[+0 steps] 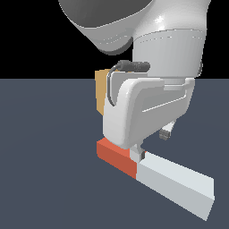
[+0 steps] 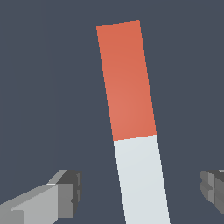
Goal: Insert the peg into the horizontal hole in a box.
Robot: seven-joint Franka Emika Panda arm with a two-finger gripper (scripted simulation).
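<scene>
The peg (image 2: pixel 133 118) lies flat on the dark tabletop (image 1: pixel 44 156), directly under the gripper (image 2: pixel 140 190). In the exterior view, its red end sits toward the exterior view's left and the white length runs off toward the exterior view's right, nearer the camera. The box (image 1: pixel 102 91) stands behind the arm, upright on the tabletop and well apart from the peg; only a tan edge of it shows past the gripper body, and the hole is not visible.

In the wrist view, the jaws stand open, one finger (image 2: pixel 65 192) on each side of the white section, neither touching it. The bar passes between them at a slight angle.

The step in hand is judged to be the approach for the grasp; the peg is not yet held. The next move calls for lowering until the fingers straddle the bar, closing squarely on its opposite sides, then lifting and aligning the peg with the box face.
</scene>
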